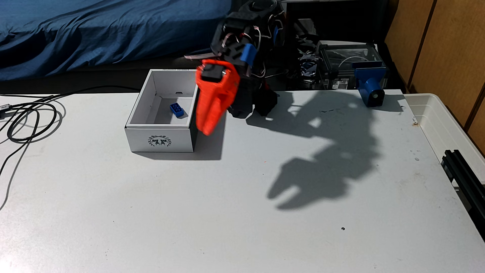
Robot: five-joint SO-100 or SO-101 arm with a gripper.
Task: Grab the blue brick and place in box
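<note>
Inside the box (pixel 160 141), on its white floor toward the right wall, the blue brick (pixel 176 109) lies with its hollow underside up, showing 3 tubes, while the blurred orange gripper (pixel 210 130) hangs just beside the right rim, jaw state indeterminate.

No legible text anywhere.

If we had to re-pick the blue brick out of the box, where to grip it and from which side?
Judging from the fixed view: come straight down, since the white cardboard box walls block side approaches. Put the fingers across the two long sides of the small blue plastic brick, which lies flat and skewed on the floor; turn the wrist to match.
</note>
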